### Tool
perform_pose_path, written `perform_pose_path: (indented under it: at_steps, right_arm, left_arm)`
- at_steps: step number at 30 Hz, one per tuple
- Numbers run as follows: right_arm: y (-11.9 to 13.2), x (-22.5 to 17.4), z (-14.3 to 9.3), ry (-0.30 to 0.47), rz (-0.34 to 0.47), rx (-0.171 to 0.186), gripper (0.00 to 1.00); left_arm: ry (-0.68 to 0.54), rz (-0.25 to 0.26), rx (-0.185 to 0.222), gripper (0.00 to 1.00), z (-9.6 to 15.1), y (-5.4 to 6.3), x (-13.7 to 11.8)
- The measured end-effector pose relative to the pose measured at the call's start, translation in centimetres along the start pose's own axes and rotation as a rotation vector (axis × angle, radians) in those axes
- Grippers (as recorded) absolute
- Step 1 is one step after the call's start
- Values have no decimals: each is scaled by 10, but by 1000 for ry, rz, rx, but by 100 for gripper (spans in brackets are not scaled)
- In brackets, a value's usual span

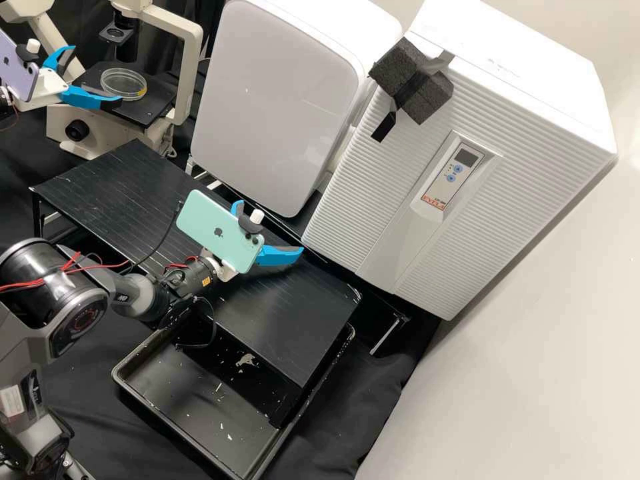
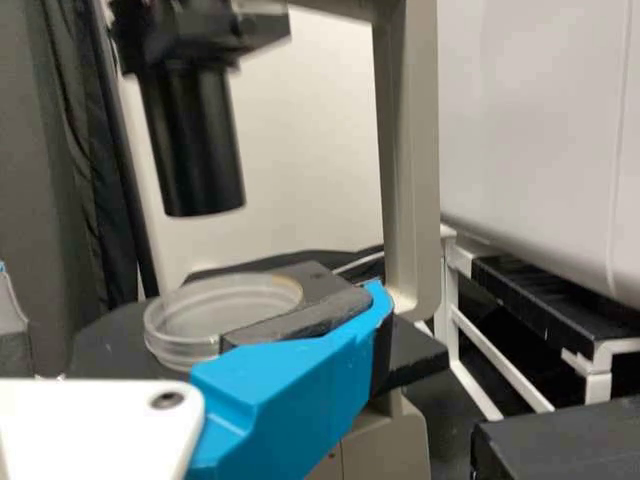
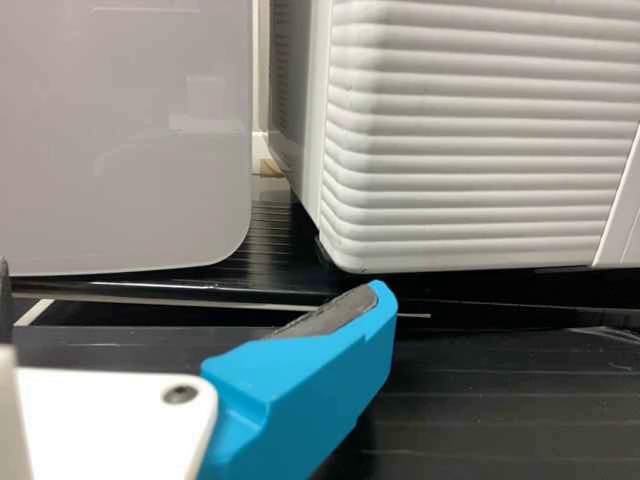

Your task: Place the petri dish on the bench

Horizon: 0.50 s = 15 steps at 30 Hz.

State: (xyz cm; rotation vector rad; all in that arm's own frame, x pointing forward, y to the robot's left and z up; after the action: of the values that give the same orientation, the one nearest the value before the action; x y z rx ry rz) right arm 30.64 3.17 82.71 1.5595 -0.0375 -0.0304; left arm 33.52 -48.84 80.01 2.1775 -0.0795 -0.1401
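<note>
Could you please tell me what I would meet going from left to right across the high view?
Lilac phone, petri dish, right hand, control panel.

Petri dish [image 1: 123, 85] is carried flat on blk microscope stage [image 1: 160, 107], set w/in its edges, nr the far one; dish rim is marked w/ a yellow patch. Blk bench [image 1: 113, 183] is seen nr stage, its top ruled w/ thin pale lines, i.e. running across btwn the edges.
</note>
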Motion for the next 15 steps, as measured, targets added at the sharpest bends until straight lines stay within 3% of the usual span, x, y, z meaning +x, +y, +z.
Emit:
perform_pose_path:
  at_steps: [8,10,15]
  right_arm:
    - [0,0,0,0,0,0,100]
    - [0,0,0,0,0,0,100]
    - [0,0,0,0,0,0,100]
  left_arm:
    - [7,-74,13,100,5,-17,15]
    - [17,-84,24,100,5,-18,15]
    - [37,-88,7,100,4,-18,15]
